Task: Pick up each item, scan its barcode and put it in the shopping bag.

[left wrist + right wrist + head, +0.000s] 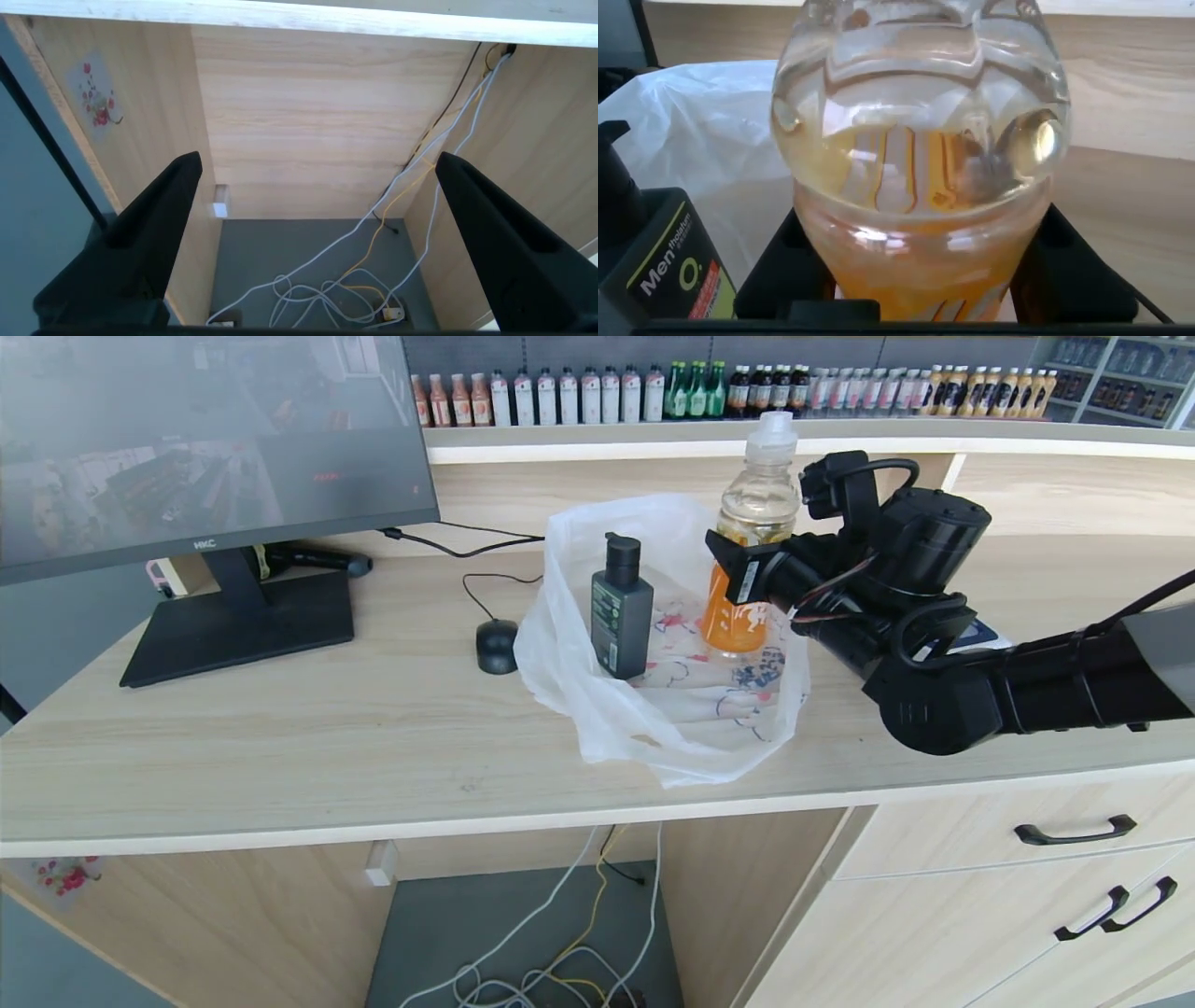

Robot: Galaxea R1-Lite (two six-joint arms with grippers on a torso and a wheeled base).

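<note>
A clear drink bottle (754, 537) with an orange label and white cap stands upright inside the white plastic shopping bag (579, 644) on the counter. My right gripper (738, 581) is shut on the bottle's middle; up close the bottle (920, 177) sits between the black fingers (1083, 271). A dark pump bottle (620, 609) stands upright in the bag to the left of the drink, also seen as the dark pump bottle (663, 271). My left gripper (318, 243) hangs open in front of the counter, facing the space under it where loose cables lie, with nothing between its fingers.
A monitor (205, 439) on a black stand occupies the counter's left, with a mouse (496, 645) and its cord beside the bag. A raised ledge (840, 434) runs along the back. Drawers (1074, 831) sit below right. Cables (318, 289) lie on the floor under the counter.
</note>
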